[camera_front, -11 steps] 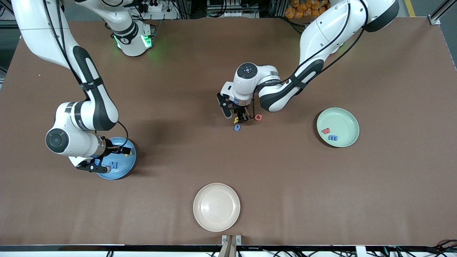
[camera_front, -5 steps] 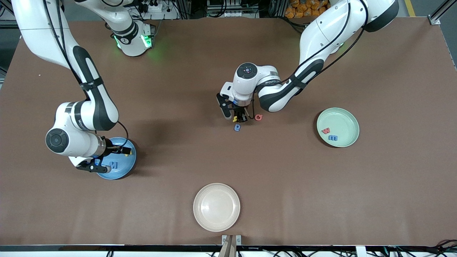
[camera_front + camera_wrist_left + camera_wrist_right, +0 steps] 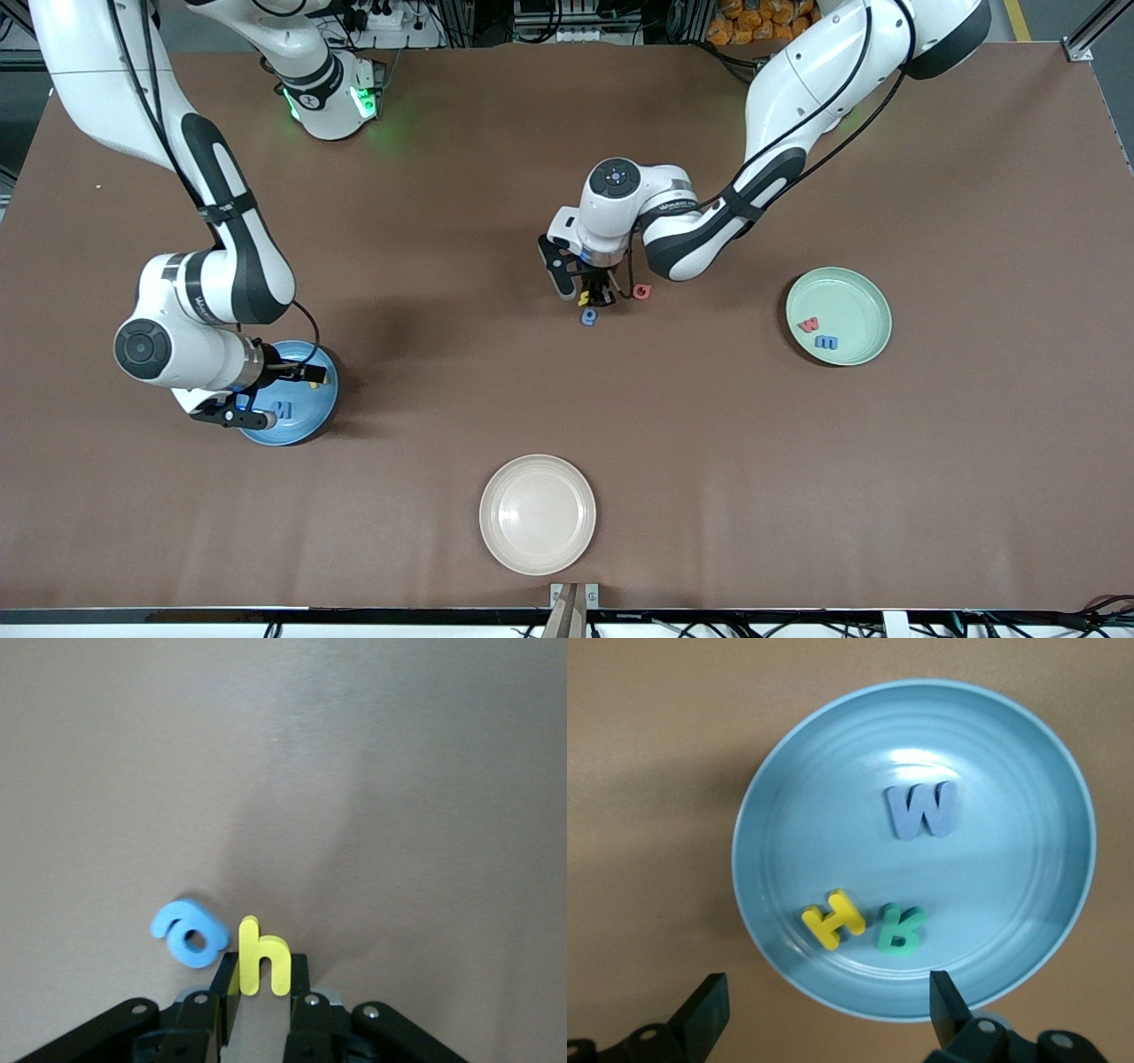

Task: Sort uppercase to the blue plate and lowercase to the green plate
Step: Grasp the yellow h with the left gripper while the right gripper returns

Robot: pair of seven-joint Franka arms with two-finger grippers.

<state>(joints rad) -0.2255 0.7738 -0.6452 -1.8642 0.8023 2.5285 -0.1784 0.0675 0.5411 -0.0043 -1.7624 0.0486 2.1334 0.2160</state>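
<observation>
Our left hand (image 3: 257,992) is clenched on the yellow h (image 3: 260,958) at desk centre; next, lift and carry it to the green plate (image 3: 873,300). Right hand (image 3: 824,1014) waits released over the blue plate (image 3: 1010,753).

The left gripper (image 3: 599,297), open around the yellow h (image 3: 261,960) a second ago, clamped shut on it near the middle of the table (image 3: 974,461). The letter still sat on the surface, with the blue rounded letter (image 3: 190,935) lying just beside it.
</observation>
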